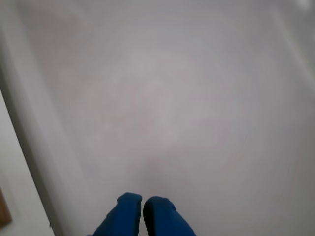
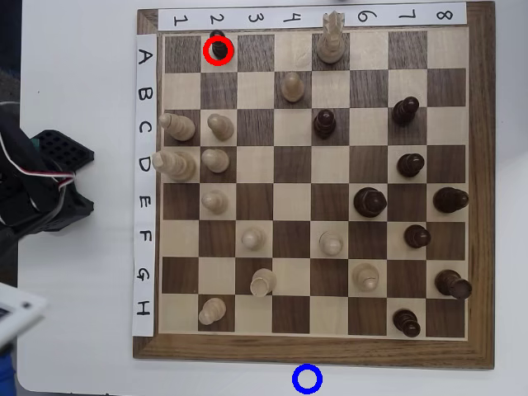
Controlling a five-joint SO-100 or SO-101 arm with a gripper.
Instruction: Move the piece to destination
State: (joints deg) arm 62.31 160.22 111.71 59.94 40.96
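The piece (image 2: 219, 48) sits inside the red ring (image 2: 219, 51) on the board's (image 2: 313, 351) A2 square in the overhead view, well apart from the blue destination (image 2: 307, 379) off the near edge. I judge it light, rigid and slick; I'd pinch below its rounded head. My gripper (image 1: 142, 206) is clenched and empty, facing a blank surface (image 1: 187, 98) in the wrist view.

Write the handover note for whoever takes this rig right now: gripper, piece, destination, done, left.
Gripper: wrist view shows the blue fingertips together, holding nothing, facing a bare pale surface; not seen in the overhead view.
Piece: small dark pawn inside the red ring on square A2, top-left of the board.
Destination: blue ring on the table below the board's bottom edge, empty.
Done: nothing yet.
Left: reach, grasp, carry, place.
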